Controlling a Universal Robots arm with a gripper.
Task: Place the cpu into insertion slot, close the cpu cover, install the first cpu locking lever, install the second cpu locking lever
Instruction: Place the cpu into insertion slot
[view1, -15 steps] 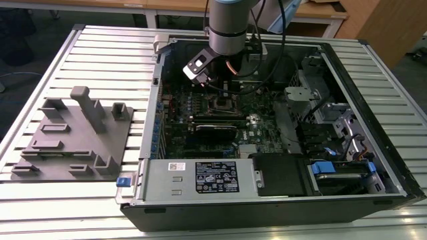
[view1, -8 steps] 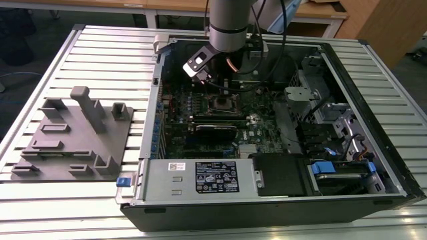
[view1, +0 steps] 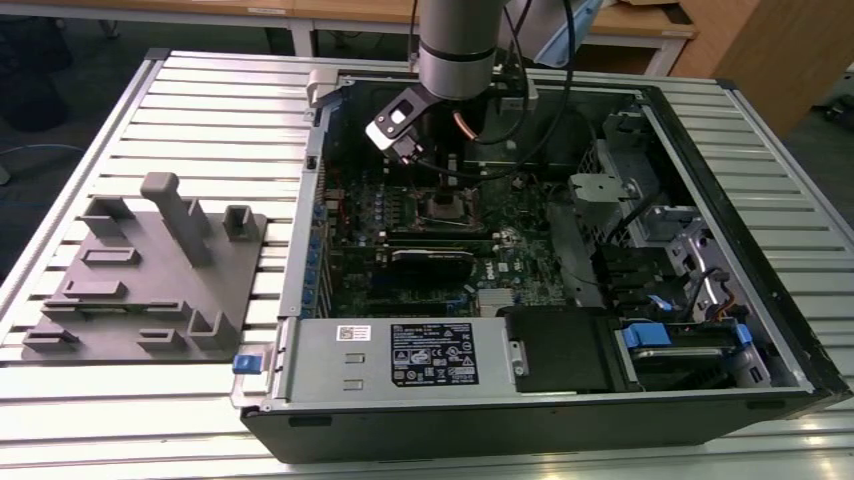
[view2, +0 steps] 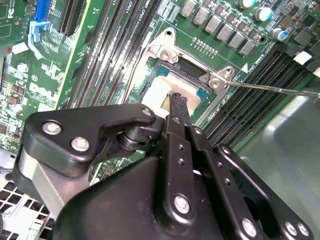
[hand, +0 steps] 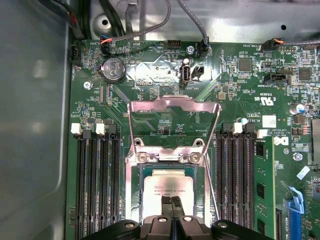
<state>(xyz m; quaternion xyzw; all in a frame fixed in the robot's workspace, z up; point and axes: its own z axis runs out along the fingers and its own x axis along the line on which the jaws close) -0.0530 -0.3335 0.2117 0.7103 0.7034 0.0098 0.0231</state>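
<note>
Already seated: cpu in the slot, cover up

Seen from the exterior view, the arm (view1: 461, 40) reaches down into an open computer case (view1: 534, 425) lying on a slatted table (view1: 200, 90), above the insertion slot (view1: 447, 210) on the green board. A grey fixture (view1: 147, 270) lies on the table at the exterior view's left, apart from the case.

In the first wrist view, the cpu (hand: 172, 182) lies flat inside the insertion slot (hand: 134, 200), its pale top showing. The cpu cover (hand: 150, 106) is swung up off the slot, still open. The gripper (hand: 173, 201) has its two fingers pressed together with nothing between them, tips over the chip.

In the second wrist view, the gripper (view2: 177, 100) again shows closed fingers at the cpu (view2: 160, 87); whether they touch it is unclear. A thin metal lever (view2: 270, 89) runs out sideways from the slot's corner.
</note>
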